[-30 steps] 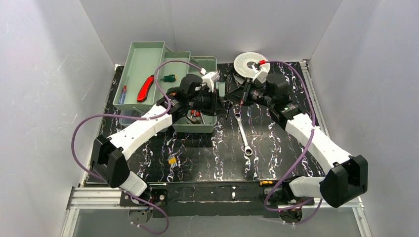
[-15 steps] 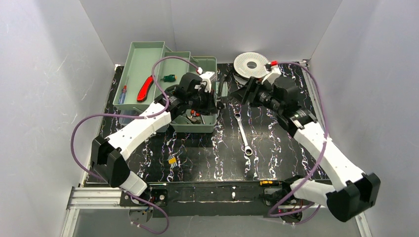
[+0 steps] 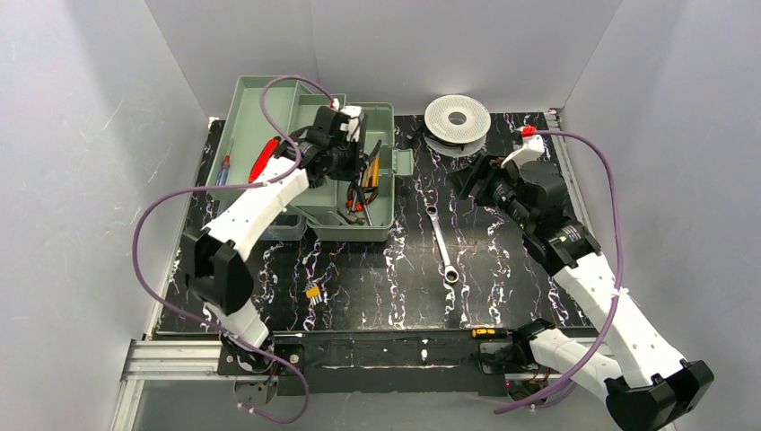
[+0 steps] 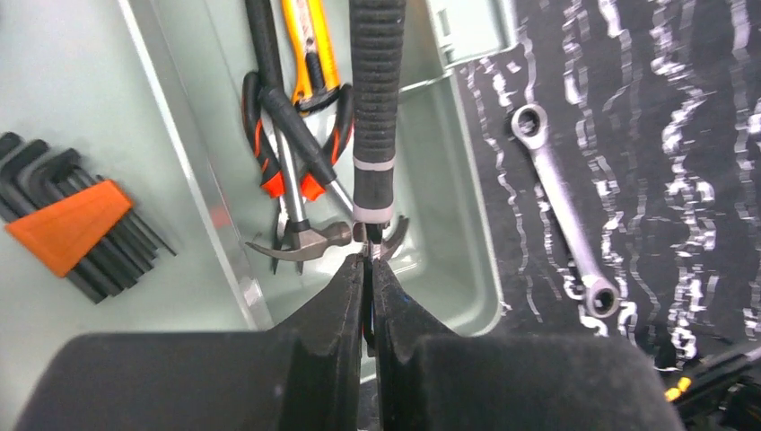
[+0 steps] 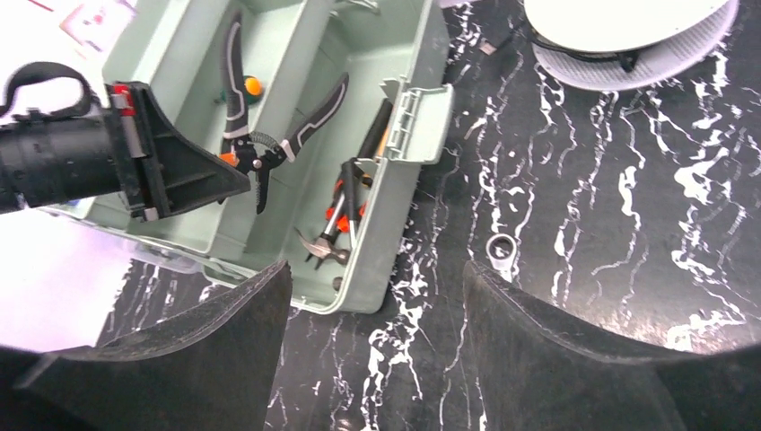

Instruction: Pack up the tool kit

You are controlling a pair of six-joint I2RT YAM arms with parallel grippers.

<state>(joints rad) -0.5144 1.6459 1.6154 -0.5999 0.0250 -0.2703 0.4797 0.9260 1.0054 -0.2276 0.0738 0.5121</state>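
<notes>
The tool kit's pale green base stands open at the back left, its trays fanned out to the left. My left gripper hangs over the base, shut on the thin metal end of a black-handled tool, which points away over the compartment. Below it lie a small hammer, red-and-black pliers and a yellow knife. My right gripper stands open and holds nothing, to the right of the base. A steel wrench lies on the mat.
A round white wire spool sits at the back right. A red-handled tool and a blue screwdriver lie in the left tray, hex keys in an orange holder in another. A small yellow part lies on the mat.
The right gripper has opened, let go of the black-handled tool and drawn back to the right. The left gripper has shut on the tool and carried it back over the green base.
</notes>
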